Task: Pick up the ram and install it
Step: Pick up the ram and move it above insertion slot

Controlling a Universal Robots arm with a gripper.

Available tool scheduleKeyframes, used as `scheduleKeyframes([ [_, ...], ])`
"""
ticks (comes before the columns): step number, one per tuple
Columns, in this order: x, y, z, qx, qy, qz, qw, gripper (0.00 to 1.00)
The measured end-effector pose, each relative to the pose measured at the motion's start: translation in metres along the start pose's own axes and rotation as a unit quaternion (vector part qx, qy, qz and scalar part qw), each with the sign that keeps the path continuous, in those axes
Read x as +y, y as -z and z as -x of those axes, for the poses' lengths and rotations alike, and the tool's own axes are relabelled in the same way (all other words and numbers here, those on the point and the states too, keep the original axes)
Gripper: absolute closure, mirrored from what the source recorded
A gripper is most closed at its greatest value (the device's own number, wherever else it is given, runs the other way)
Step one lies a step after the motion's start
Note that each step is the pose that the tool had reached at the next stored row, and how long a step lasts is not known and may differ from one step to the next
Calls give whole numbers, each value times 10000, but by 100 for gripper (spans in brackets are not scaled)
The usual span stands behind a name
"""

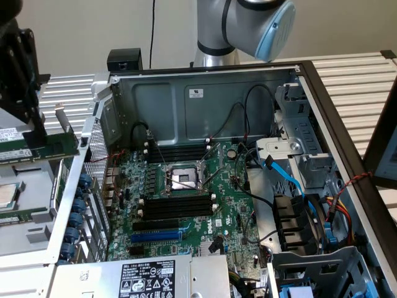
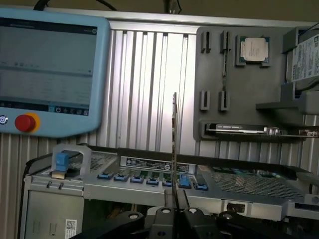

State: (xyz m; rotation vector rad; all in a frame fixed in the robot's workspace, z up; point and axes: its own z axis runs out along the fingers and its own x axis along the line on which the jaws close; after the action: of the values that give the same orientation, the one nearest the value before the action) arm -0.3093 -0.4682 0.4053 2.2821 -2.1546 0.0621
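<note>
The black two-fingered claw [image 2: 174, 200] is clamped together on the ram [image 2: 174, 144], a long, thin, flat green circuit-board stick. In the wrist view the ram is seen edge-on, rising straight out from between the fingers [image 2: 164, 215].

In the exterior view the claw [image 1: 34, 133] hangs at the exterior view's left, at about ten o'clock from the green motherboard [image 1: 214, 205]. There it grips the ram [image 1: 56, 151] by its long edge, so the stick lies roughly level outside the open grey metal computer case [image 1: 205, 99]. The ram is well apart from the long black slots with white end clips [image 1: 177, 207], which sit just at six o'clock of the square silver processor socket [image 1: 184, 180]. A second bank of black slots lies at twelve o'clock of that socket. The blue slot [image 1: 155, 236] runs at six o'clock of the lower bank.

At twelve o'clock of the case stands the grey arm joint with a light-blue cap [image 1: 260, 22].

Beyond the ram, the wrist view takes in a light-blue-framed control tablet [image 2: 50, 69] with a red round button [image 2: 25, 123]. Apart from the tablet is a grey holder tray [image 2: 212, 74] bearing a square silver processor chip [image 2: 254, 48].
</note>
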Motion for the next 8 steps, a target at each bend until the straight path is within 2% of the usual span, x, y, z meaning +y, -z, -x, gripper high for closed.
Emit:
scheduleKeyframes([
  [8,-361,-9,-20,0,1,0,10000,88],
])
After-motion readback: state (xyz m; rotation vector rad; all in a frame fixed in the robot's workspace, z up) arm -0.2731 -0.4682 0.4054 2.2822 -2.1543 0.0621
